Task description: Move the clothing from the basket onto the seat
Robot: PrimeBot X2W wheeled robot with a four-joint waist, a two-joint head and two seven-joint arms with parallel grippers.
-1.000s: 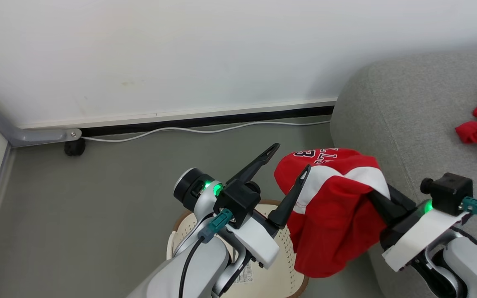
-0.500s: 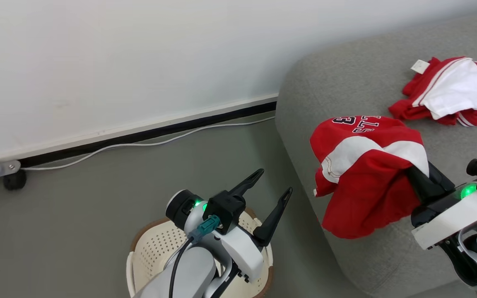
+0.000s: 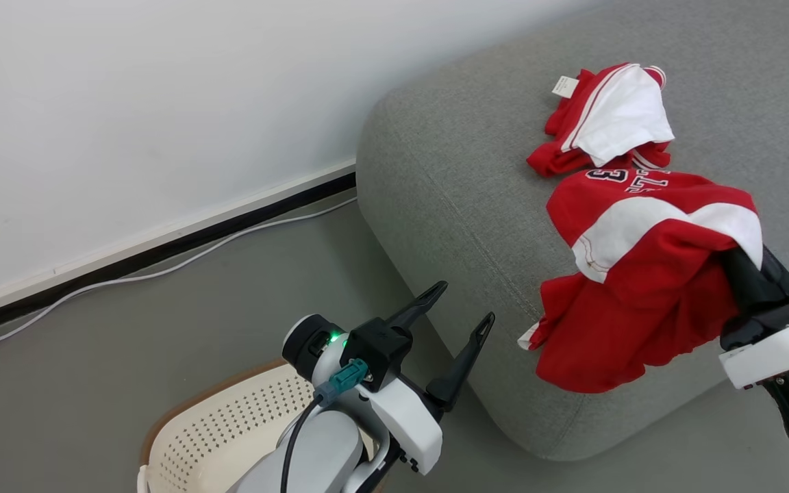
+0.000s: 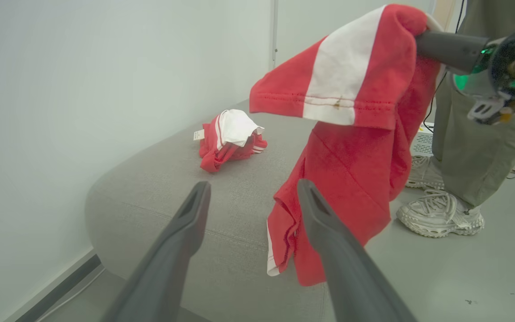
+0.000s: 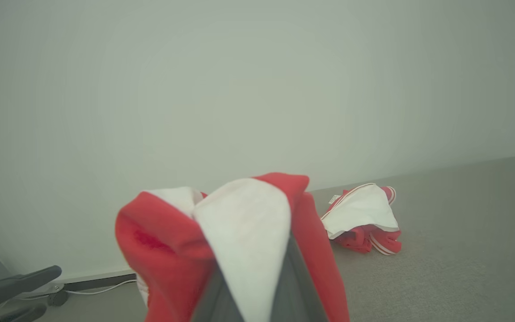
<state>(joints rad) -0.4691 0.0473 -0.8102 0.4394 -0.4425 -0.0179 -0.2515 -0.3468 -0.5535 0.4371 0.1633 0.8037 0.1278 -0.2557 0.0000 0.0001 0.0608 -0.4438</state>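
Note:
My right gripper (image 3: 744, 267) is shut on a red jersey (image 3: 641, 274) with a white band and dark numerals. The cloth drapes over its fingertips and hangs above the near edge of the grey seat (image 3: 463, 157). A second piece of clothing (image 3: 607, 116), red and white with a small tag, lies crumpled further back on the seat. My left gripper (image 3: 463, 301) is open and holds nothing, raised to the right of the cream basket (image 3: 230, 424) at the lower left. In the left wrist view the jersey (image 4: 351, 89) dangles just right of the open fingers. In the right wrist view the jersey (image 5: 239, 223) covers the fingers.
A white wall with a dark baseboard and a white cable (image 3: 161, 270) runs behind the grey floor. A person's trouser legs (image 4: 476, 134) and pale shoes (image 4: 441, 214) stand beside the seat's far side. A grey stand leg with a black caster sits by the wall.
The head camera has swung right, bringing more of the seat into view. My right gripper has carried the jersey from beside the basket to over the seat's edge. The left gripper stays open.

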